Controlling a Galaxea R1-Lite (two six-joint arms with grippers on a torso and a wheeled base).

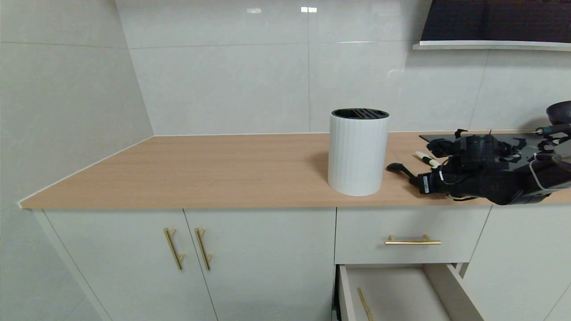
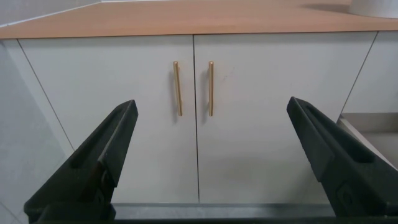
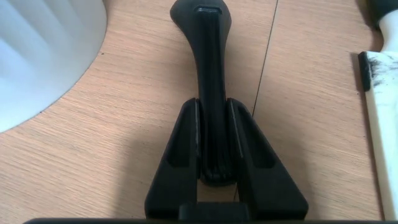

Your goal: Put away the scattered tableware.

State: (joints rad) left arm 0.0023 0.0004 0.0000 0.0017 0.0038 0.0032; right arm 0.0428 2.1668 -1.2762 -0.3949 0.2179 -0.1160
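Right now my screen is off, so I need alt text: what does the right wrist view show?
The right gripper is clamped on a black handle lying on the wooden counter. A white ribbed holder stands to one side of it, and a white utensil lies to the other.

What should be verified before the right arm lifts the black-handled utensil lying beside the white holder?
1. Right gripper shut on the black handle: ok, a finger sits on each side of it.
2. Handle lying flat on the countertop: ok.
3. What the gripped end carries, blade or other: other, a black rounded head that sticks out past the gripper.
4. White holder upright, slotted top free: ok.
5. White utensil apart from the gripper: ok, with a gap between them.
6. Left gripper out of the way: ok, open and facing the cabinet doors.
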